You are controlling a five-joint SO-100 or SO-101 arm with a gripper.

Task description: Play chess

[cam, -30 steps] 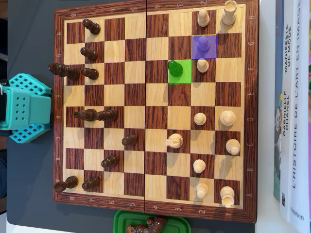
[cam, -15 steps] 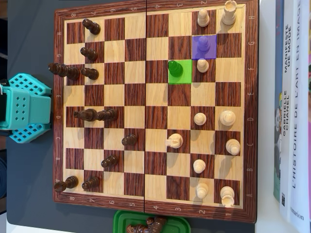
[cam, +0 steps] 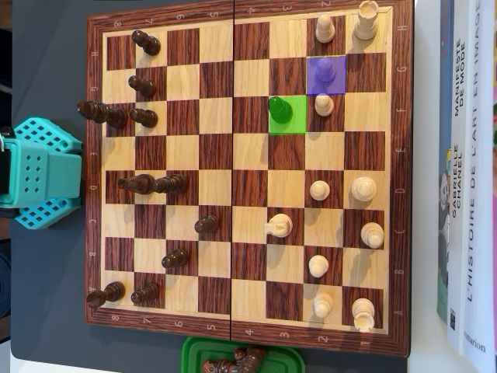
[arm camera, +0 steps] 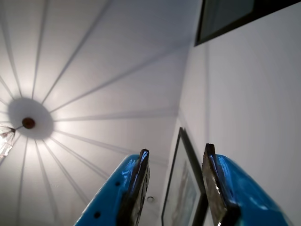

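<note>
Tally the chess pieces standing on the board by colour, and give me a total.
Dark pieces: 10, taking the long shape at the left edge as one piece
Light pieces: 10
Green piece: 1
Purple piece: 1
Total: 22
Pieces in the green tray off the board are left out.

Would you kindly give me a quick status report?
Blue gripper open, empty, aimed at ceiling. Green-highlighted pawn and purple-highlighted pawn untouched on wooden chessboard. Nothing in the way.
</note>
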